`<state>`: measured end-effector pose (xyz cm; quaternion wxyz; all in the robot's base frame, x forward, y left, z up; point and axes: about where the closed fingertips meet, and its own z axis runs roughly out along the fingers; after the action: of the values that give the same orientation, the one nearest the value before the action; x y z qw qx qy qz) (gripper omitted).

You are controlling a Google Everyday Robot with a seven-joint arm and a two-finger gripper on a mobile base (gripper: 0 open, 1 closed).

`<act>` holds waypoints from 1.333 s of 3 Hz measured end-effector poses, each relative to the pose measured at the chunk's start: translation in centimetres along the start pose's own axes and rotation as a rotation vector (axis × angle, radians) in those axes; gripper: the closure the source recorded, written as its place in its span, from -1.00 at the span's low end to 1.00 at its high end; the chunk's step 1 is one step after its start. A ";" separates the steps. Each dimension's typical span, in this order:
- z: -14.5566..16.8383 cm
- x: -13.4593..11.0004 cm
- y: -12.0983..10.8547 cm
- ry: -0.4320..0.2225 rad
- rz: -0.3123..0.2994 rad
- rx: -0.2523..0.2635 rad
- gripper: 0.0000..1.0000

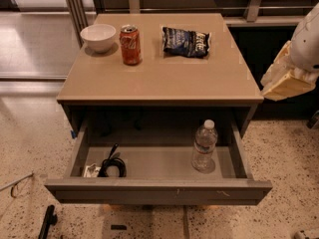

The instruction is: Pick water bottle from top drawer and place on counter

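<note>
The water bottle (pixel 204 146), clear with a white cap, stands upright at the right side of the open top drawer (pixel 159 190). The drawer is pulled out below the tan counter (pixel 164 76). My gripper (pixel 288 78) shows as a cream and white shape at the right edge of the camera view. It hangs beside the counter's right front corner, above and to the right of the bottle, and touches nothing.
On the counter stand a white bowl (pixel 98 36), a red soda can (pixel 131 45) and a dark chip bag (pixel 187 41) along the back. A black coiled cable (pixel 113 166) and a small white item (pixel 91 171) lie at the drawer's left. Speckled floor surrounds the cabinet.
</note>
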<state>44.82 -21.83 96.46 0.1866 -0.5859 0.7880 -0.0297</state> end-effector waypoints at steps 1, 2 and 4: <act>3.7 0.8 -0.9 -0.081 0.071 0.006 0.77; 7.7 1.4 -1.5 -0.192 0.145 -0.014 1.00; 12.8 1.6 -0.1 -0.316 0.239 -0.122 1.00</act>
<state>48.71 -21.19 84.17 0.2745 -0.4959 0.8131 0.1327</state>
